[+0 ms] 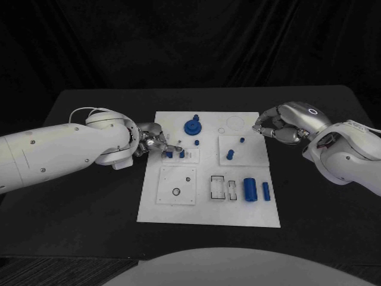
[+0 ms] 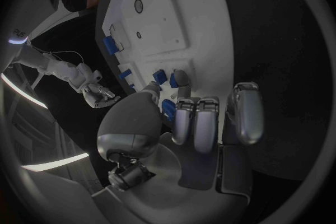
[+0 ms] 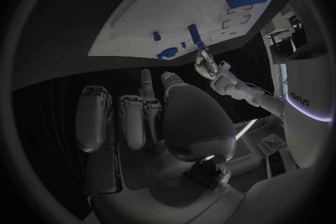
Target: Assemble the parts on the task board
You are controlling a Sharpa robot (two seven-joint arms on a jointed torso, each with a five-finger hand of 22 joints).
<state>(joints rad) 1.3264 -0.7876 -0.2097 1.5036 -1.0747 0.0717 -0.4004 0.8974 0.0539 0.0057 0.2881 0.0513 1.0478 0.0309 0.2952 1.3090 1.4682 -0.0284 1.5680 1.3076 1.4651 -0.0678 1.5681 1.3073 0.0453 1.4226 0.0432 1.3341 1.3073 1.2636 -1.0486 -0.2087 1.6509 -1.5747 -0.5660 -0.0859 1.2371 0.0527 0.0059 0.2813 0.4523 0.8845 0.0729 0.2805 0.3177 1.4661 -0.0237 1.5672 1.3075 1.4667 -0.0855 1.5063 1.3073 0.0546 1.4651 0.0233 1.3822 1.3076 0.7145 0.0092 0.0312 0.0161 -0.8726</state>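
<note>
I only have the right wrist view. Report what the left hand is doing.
Observer: The left hand is at the left edge of the white task board, its fingers by two small blue blocks. I cannot tell whether it grips one.
Operator: Now give me my right hand's place over the board.
Observer: The right hand is at the board's far right corner, fingers curled in.
Operator: Name one part I cannot see.
Observer: A small black ring lies on the square white plate at the board's near left.
</note>
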